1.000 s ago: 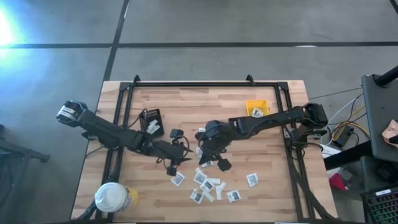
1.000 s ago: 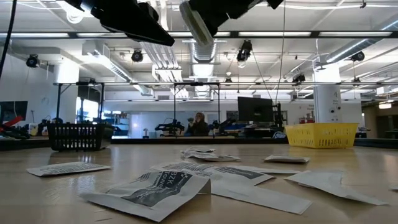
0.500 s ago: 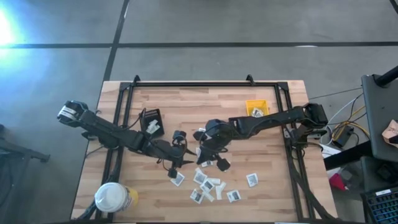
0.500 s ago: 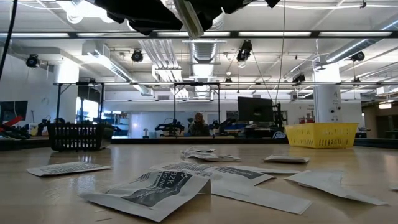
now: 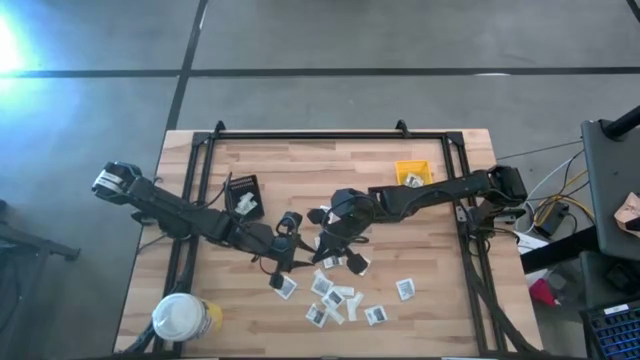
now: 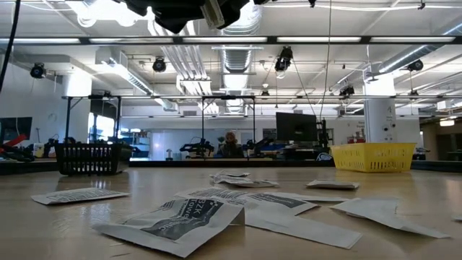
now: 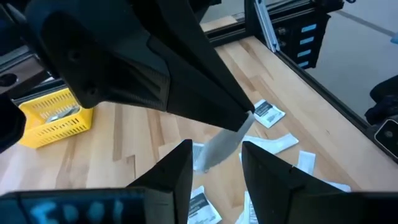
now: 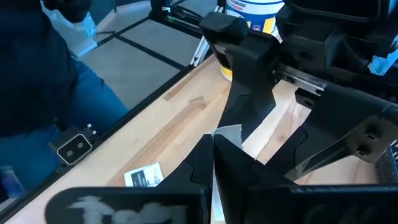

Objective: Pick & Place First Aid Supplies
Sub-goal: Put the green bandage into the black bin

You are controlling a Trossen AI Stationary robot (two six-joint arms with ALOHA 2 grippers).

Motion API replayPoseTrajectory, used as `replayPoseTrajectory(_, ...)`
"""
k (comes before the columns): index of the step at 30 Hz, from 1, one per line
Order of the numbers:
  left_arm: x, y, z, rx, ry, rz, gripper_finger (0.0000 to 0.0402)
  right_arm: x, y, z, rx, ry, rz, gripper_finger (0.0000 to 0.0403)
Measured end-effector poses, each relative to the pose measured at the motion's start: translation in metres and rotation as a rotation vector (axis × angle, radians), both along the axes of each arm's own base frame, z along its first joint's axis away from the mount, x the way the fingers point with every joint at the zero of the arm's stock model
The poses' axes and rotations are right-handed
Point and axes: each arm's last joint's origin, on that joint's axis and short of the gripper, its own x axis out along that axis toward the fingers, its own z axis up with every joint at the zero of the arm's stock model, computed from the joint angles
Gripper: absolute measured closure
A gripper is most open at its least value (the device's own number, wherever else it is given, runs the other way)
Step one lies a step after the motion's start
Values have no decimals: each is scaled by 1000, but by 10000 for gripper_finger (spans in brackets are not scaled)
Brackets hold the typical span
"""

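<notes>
Inspecting mid-table, I find the right gripper (image 5: 322, 240) clamped on one white packet (image 7: 219, 145), held in the air just off the left gripper (image 5: 292, 240), whose fingers (image 7: 169, 176) stand apart either side of the packet's lower end. The remaining first aid supplies (image 5: 335, 298) lie scattered on the table (image 5: 300, 170) nearer its front edge, below both grippers.

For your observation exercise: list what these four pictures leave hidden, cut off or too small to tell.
- High view: print on the scattered packets is too small to read; the grippers' fingertips merge with the dark arms.
- Low view: both arms are cut off by the top edge.
- Left wrist view: the right gripper pinches a pale strip; its far end shows between the left gripper's open fingers.
- Right wrist view: the tub is cut off by the top edge.
</notes>
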Motion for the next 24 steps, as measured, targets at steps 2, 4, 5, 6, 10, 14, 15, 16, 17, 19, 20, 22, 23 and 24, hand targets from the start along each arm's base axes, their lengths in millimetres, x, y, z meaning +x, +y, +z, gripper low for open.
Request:
replayPoseTrajectory(2,0,0,0,0,-4,0,270,0,0,0,2,1,-1,394)
replayPoseTrajectory(4,0,0,1,-2,-8,-1,275,0,0,0,1,1,-1,394)
replayPoseTrajectory(5,0,0,1,-3,-9,-2,279,0,0,0,0,1,0,394)
replayPoseTrajectory(6,0,0,1,-4,-9,-4,285,0,0,0,0,0,0,394)
replayPoseTrajectory(10,0,0,1,-4,-8,-6,320,0,0,0,0,1,0,394)
replayPoseTrajectory(14,0,0,1,0,-9,-8,363,0,0,0,1,3,-1,394)
replayPoseTrajectory(15,0,0,1,1,-9,-8,373,0,0,0,1,3,-2,394)
replayPoseTrajectory(16,0,0,1,1,-9,-8,384,0,0,0,1,4,-2,394)
replayPoseTrajectory(17,0,0,1,2,-9,-10,393,0,0,0,2,4,-3,394)
replayPoseTrajectory(19,0,0,1,3,-9,-10,397,0,0,0,4,6,-5,394)
replayPoseTrajectory(20,0,0,1,3,-9,-10,397,0,0,0,3,7,-8,394)
replayPoseTrajectory(22,0,0,1,3,-6,-10,398,0,0,0,0,6,-11,394)
replayPoseTrajectory(23,0,0,0,4,-3,-10,399,0,0,0,0,7,-12,394)
replayPoseTrajectory(24,0,0,0,5,-1,-9,400,0,0,-1,0,8,-12,394)
